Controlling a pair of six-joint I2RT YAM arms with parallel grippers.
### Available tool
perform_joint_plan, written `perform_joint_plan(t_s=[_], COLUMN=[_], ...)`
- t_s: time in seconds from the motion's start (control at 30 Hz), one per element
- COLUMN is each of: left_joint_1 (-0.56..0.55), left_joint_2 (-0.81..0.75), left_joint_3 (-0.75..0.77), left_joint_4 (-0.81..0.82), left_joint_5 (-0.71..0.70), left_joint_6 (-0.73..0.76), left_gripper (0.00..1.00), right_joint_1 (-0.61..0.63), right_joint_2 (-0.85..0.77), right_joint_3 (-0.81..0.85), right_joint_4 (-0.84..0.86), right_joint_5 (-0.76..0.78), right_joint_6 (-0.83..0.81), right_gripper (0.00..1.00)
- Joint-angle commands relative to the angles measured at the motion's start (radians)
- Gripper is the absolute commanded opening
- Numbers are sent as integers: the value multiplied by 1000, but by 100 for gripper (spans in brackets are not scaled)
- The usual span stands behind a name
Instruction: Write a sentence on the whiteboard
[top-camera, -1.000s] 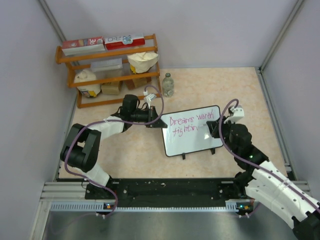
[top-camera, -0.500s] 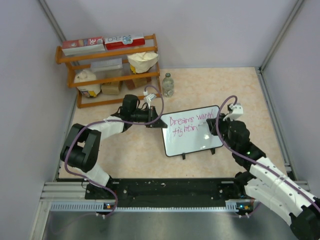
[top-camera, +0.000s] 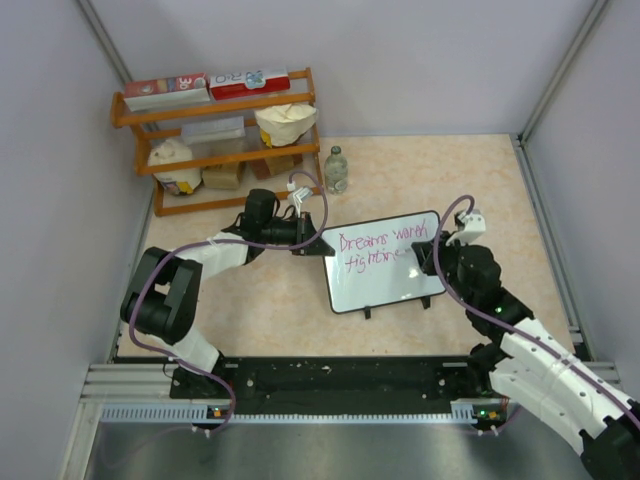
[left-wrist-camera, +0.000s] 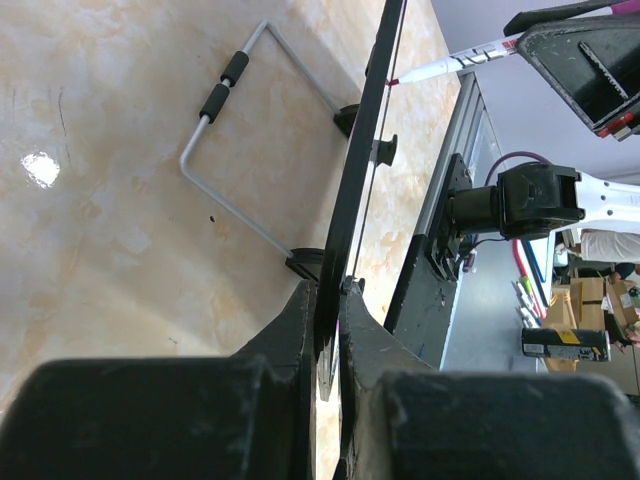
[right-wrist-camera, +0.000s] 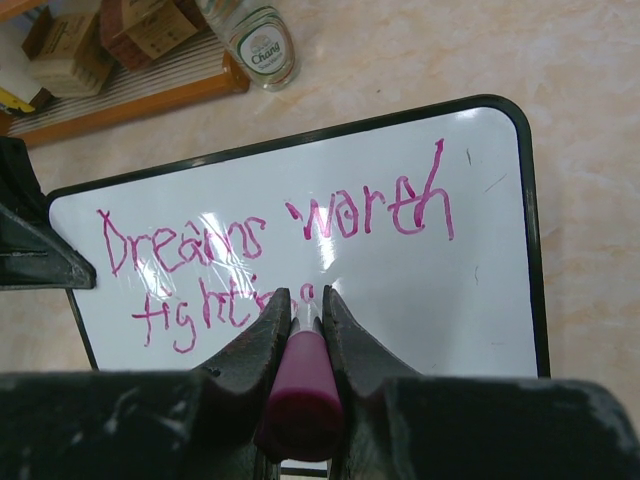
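You see sentence (right-wrist-camera: 270, 235) "Dreams worth fight…", marker (right-wrist-camera: 300, 385) hides rest; bottle (right-wrist-camera: 262, 40) "Chang". Left gripper (left-wrist-camera: 330, 330) clamps whiteboard (left-wrist-camera: 365, 170), right gripper (right-wrist-camera: 302, 298) pinches marker.

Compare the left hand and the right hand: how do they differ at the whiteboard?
The left hand clamps the whiteboard by its edge; the right hand clamps a pink marker. The left hand reaches in from the side, the right hand faces the sentence. Both are shut.

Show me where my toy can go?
Bare tabletop: behind the whiteboard, from the bottle to the right wall; and between the whiteboard and the base rail. Crowded: by the shelf, and beside the left gripper and right gripper.
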Motion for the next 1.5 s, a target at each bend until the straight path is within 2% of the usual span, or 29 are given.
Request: perform_joint_plan(t_s=[0.0, 0.77, 1.47], left_joint_1=[7, 7, 7], left_joint_2=[-4, -10, -9], left_joint_3=[17, 17, 17], left_joint_4=[-25, -26, -28], left_joint_5=[-131, -131, -133], left_joint_6=[53, 55, 55], left_gripper=[0, 0, 0], right_joint_1=[-9, -12, -12], right_joint_2=[-34, 30, -21], right_joint_3=[-24, 50, -16], right_joint_4=[-33, 37, -7], right_joint_5=[-7, 69, 3], right_joint_6=[1, -4, -4], right_gripper=[0, 0, 0])
